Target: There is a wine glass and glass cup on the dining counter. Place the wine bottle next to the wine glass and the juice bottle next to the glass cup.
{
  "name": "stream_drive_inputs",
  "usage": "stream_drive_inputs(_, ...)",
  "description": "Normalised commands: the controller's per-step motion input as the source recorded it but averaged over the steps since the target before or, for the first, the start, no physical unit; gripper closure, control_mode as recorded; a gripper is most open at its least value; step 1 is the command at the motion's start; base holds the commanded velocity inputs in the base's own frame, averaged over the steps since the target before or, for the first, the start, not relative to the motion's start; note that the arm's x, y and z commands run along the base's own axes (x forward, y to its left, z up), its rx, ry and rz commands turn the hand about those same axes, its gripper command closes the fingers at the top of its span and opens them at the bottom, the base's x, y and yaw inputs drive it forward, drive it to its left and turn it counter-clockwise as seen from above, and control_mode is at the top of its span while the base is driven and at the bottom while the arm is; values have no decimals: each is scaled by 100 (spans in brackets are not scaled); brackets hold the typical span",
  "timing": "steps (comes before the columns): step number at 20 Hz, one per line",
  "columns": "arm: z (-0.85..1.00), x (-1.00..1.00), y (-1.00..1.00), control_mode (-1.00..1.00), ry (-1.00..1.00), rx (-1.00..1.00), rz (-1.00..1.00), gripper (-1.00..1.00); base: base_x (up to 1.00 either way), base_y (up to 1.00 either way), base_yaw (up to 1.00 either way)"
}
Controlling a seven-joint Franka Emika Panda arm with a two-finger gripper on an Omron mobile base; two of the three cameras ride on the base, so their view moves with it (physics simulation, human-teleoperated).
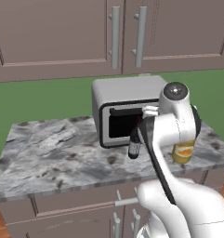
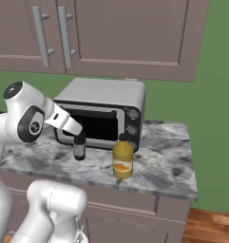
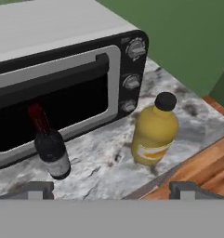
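The wine bottle (image 3: 50, 151) and juice bottle (image 3: 154, 132) stand upright on the worktop (image 3: 104, 162) just before the toaster oven (image 3: 62, 69). The end effector (image 3: 111, 188) hovers spread and empty. Both look rigid, smooth and likely slippery; the wine bottle's tall body is best gripped mid-height.

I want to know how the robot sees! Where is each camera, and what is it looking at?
Left base view: behind the arm's left, facing the toaster oven; white arm at right.
Right base view: behind its right, same oven; arm at left.
Hand view: on the hand, looking down; gripper open.
All share the wine bottle and juice bottle.
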Motion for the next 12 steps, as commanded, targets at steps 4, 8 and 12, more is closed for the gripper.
stream_drive_inputs(4, 0, -34, -22, -100, 0, 0, -40, -100, 0, 0, 0)
stream_drive_inputs(8, -3, -20, -29, -100, 0, 1, -27, -100, 0, 0, 0)
stream_drive_inputs(12, -13, -25, -22, -100, -12, 0, -19, -100, 0, 0, 0)
